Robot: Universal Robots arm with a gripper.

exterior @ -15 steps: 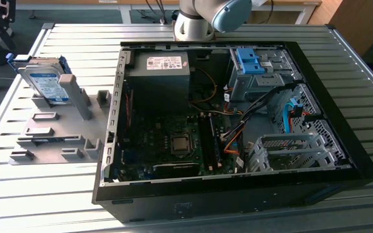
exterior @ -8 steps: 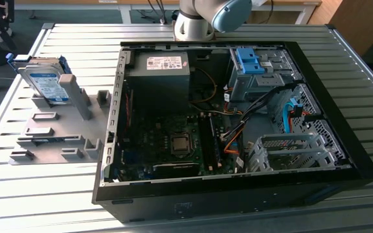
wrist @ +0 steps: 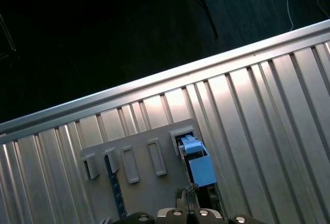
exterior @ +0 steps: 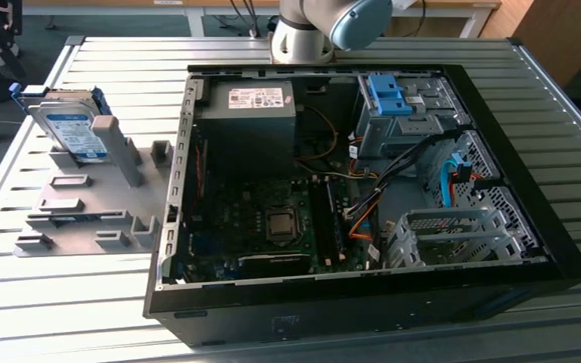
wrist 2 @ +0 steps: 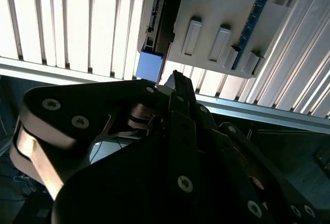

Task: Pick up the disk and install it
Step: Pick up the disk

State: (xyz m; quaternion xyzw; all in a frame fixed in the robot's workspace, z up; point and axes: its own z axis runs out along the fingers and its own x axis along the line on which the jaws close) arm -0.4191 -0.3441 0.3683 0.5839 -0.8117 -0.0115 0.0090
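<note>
The disk (exterior: 73, 128), a silver drive with a white-and-blue label in a blue carrier rail, stands on edge in a slot of the grey fixture plate (exterior: 88, 219) at the exterior view's left. In both wrist views the blue end of the disk (wrist 2: 149, 65) (wrist: 200, 166) sits in the fixture plate (wrist 2: 221, 18) (wrist: 139, 183). My gripper (wrist 2: 175, 77) (wrist: 190, 195) hangs just above that blue end, apart from it. The arm (exterior: 316, 26) shows at the far edge of the table.
An open black computer case (exterior: 532, 249) lies on the slatted metal table (exterior: 58, 318). Inside are a grey drive bay (exterior: 411, 121) topped by a blue bracket (exterior: 386, 94), a black power-supply box (exterior: 255, 113), the motherboard (exterior: 270, 219) and loose cables. The table edge and dark floor (wrist: 103, 28) lie beyond the fixture.
</note>
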